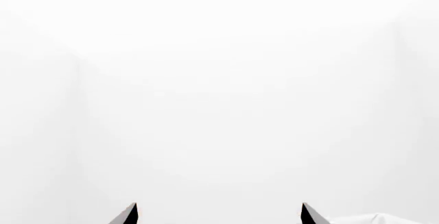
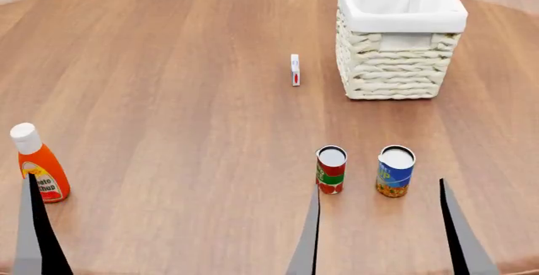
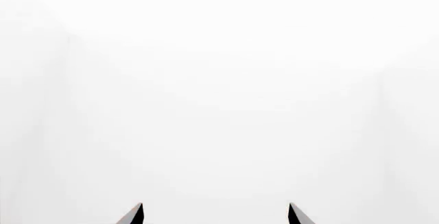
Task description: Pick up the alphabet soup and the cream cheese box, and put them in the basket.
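While the alphabet soup (image 2: 395, 171) stands near right and the cream cheese box (image 2: 295, 70) on edge just left of the far-right basket (image 2: 396, 67), neither is packed. Right gripper (image 2: 383, 231) and left gripper (image 1: 219, 215) gape wide, empty; both picks remain.

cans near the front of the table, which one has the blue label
The alphabet soup, the can on the robot's right of the pair. Its label is blue with yellow lettering over an orange band; the other can beside it is red and green.
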